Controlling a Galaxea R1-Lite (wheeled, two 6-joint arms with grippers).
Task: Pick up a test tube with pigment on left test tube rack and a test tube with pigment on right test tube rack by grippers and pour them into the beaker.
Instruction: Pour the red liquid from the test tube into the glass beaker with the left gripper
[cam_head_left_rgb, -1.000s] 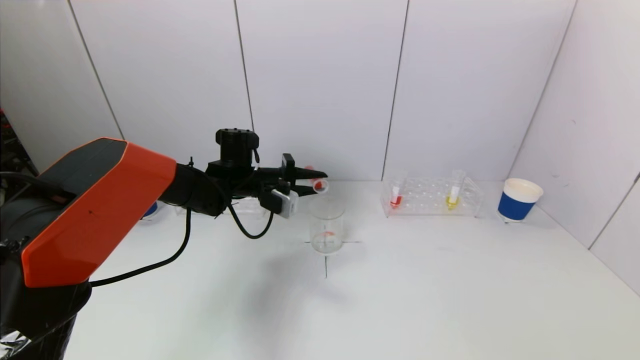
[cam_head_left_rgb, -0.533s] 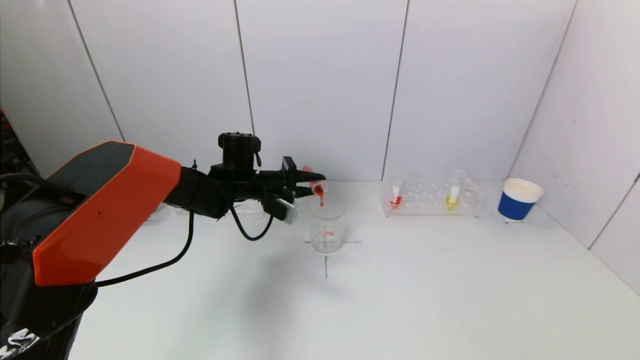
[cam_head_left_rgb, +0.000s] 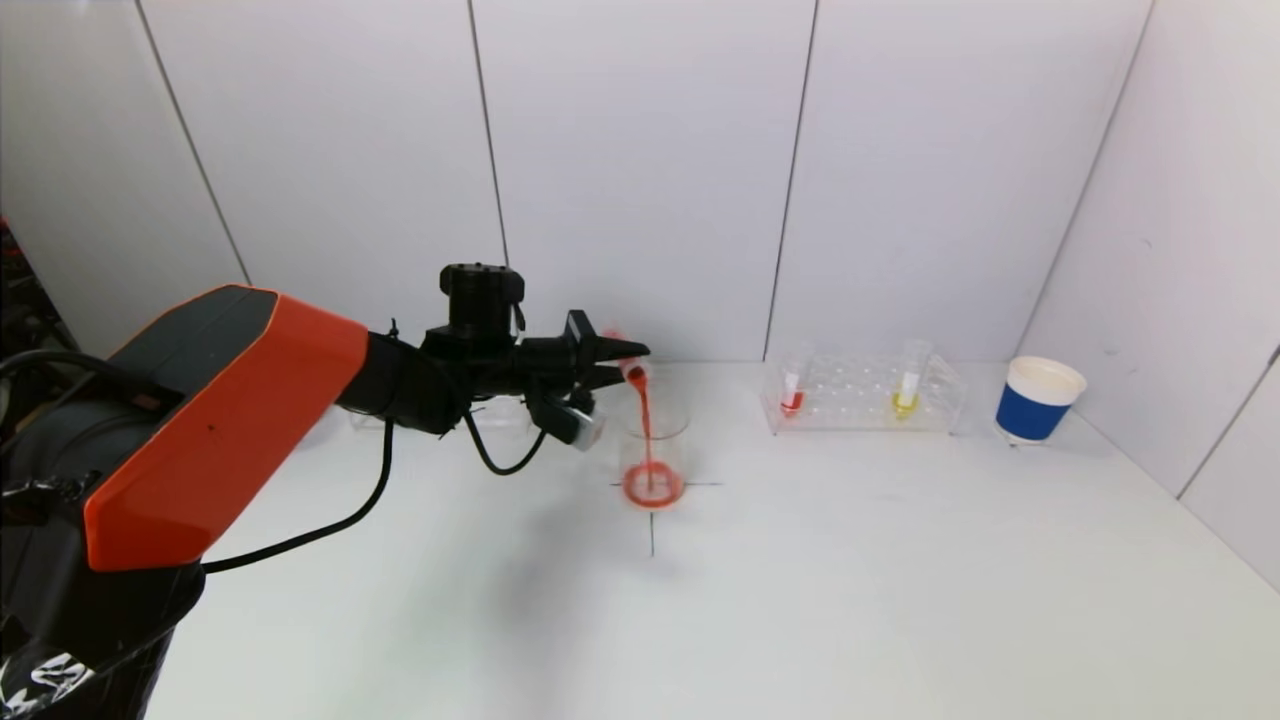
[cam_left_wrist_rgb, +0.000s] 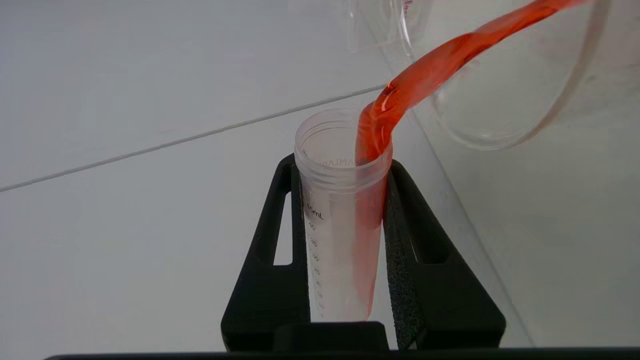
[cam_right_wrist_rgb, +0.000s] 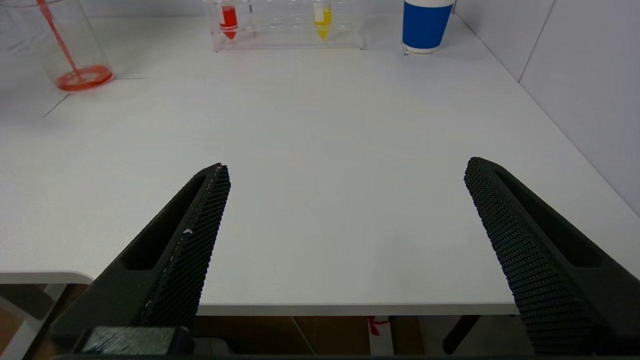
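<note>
The test tube (cam_left_wrist_rgb: 345, 220), clamped in the left gripper (cam_head_left_rgb: 612, 362), is tilted above the beaker (cam_head_left_rgb: 653, 450), pouring red pigment. Faster tilting could send the stream over the rim. The right gripper (cam_right_wrist_rgb: 345, 250) waits open near the table edge.

Clear plastic tube (cam_left_wrist_rgb: 345, 240) (matt blk fingers (cam_left_wrist_rgb: 425, 260)).

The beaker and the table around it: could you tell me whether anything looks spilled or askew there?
Nothing stands out. The left hand holds the tipped test tube over the beaker, and the red stream lands inside it, pooling at the bottom. No red shows on the table.
</note>
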